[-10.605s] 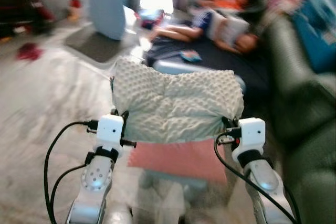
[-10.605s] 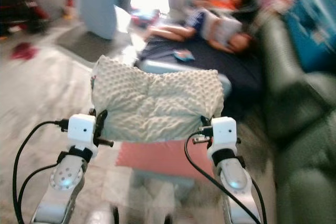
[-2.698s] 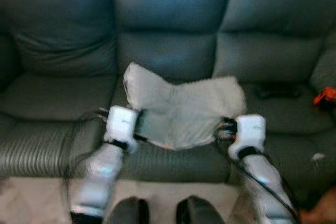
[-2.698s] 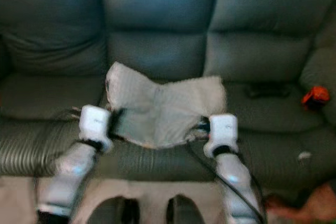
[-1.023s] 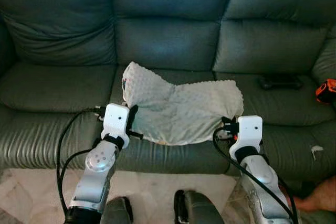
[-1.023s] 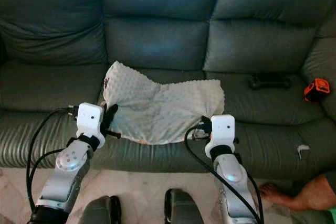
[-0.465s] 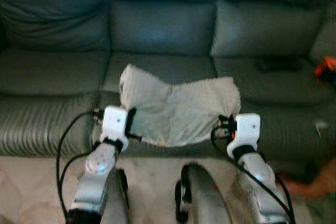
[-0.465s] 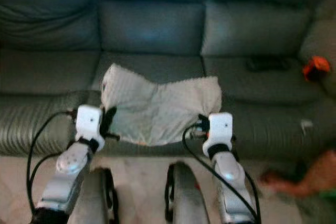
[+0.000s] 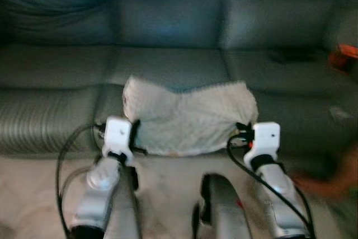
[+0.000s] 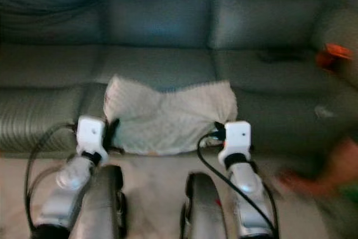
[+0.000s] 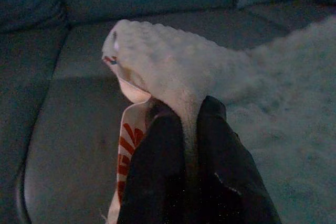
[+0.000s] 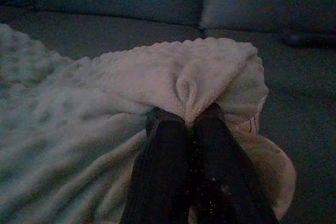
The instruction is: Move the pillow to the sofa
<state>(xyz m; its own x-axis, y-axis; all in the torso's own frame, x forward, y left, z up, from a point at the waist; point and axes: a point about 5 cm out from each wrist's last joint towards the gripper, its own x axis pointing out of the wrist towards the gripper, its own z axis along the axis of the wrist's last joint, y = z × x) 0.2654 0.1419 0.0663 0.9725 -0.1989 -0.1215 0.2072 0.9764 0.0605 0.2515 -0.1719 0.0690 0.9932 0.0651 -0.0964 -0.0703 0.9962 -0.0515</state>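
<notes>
A dark green leather sofa (image 9: pixel 168 32) spans the scene above a pale floor, and everything here is placed against its middle seat cushion. Nearest, in front of that cushion's front edge, the left gripper (image 11: pixel 185 116) and the right gripper (image 12: pixel 185 121) each have their 2 black fingers clenched on a pinch of fabric at opposite ends of the pillow (image 9: pixel 187 116). The pillow, pale and nubby, hangs between them over the cushion's front lip, sagging in the middle; whether it rests on the seat or is carried just above it cannot be told from the blurred head views. By my reading the carry is nearly done: what is left is to lower or push it onto the cushion and let go. Farther back and to the right of that cushion lie a dark object (image 9: pixel 291 55) and an orange object (image 9: pixel 344 54). No writing is legible; a red-and-white patterned edge (image 11: pixel 126 148) shows under the pillow's corner.
</notes>
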